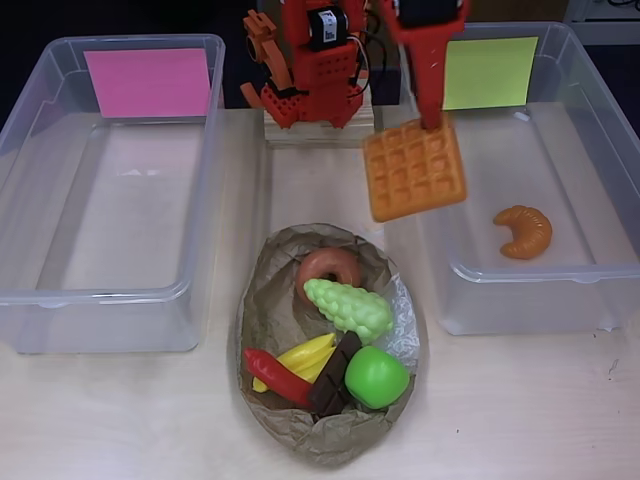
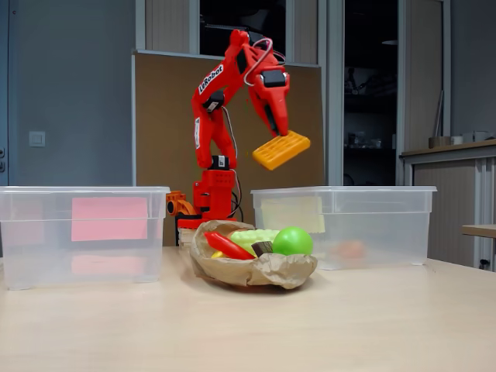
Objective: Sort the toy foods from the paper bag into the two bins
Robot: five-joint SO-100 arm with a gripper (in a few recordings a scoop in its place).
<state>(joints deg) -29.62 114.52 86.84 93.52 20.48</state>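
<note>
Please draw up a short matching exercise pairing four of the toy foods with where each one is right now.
Things:
1. waffle
2. croissant
3. donut
4. apple

Places:
A. in the paper bag, at its near end by the chocolate bar
B. lying in the bin with the yellow-green label
C. held in the air by the pincer
D. in the paper bag, at its far end

Pairs: 1-C, 2-B, 3-D, 4-A

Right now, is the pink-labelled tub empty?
Empty: the pink-labelled tub shows only bare floor in the overhead view.
</note>
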